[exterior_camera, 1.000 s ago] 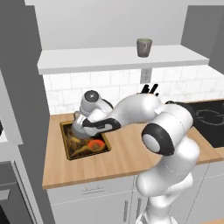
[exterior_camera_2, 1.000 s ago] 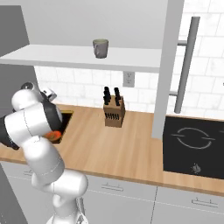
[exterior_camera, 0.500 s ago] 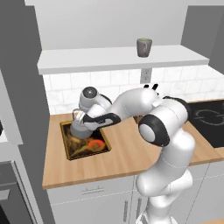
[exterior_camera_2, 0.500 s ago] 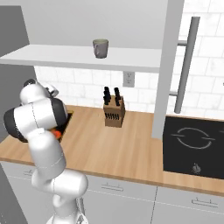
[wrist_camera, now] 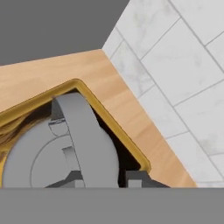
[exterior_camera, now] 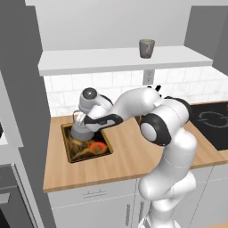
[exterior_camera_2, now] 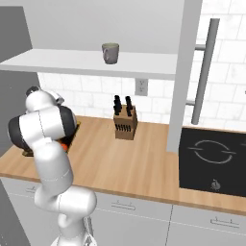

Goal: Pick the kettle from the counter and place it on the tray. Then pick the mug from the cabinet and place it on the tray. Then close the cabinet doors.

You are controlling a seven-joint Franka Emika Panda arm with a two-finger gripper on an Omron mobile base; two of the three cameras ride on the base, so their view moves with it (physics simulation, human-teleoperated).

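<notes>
The grey kettle (exterior_camera: 81, 132) sits in the gold-rimmed tray (exterior_camera: 89, 156) at the left end of the wooden counter (exterior_camera: 124, 160). My gripper (exterior_camera: 81, 118) hangs right over it, straddling the arched handle. In the hand view the handle (wrist_camera: 87, 135) runs between my fingertips (wrist_camera: 136, 178). A narrow dark gap shows on the right side, so the gripper (wrist_camera: 105, 180) stands slightly open around the handle. The kettle's lid (wrist_camera: 39, 157) and the tray rim (wrist_camera: 114, 127) lie below. The grey-green mug (exterior_camera: 146, 48) stands on the cabinet shelf (exterior_camera: 111, 60), also in the right base view as the mug (exterior_camera_2: 110, 53).
A knife block (exterior_camera_2: 125, 126) stands against the tiled wall mid-counter. The black stovetop (exterior_camera_2: 211, 158) lies to the right. One cabinet door (exterior_camera_2: 190, 72) juts out open, with its bar handle (exterior_camera_2: 204, 72) above the stovetop. A tall grey panel (exterior_camera: 18, 89) borders the tray's left side.
My elbow has swung up and right while the hand stayed over the tray. The kettle still sits in the tray, and the jaws have parted slightly.
</notes>
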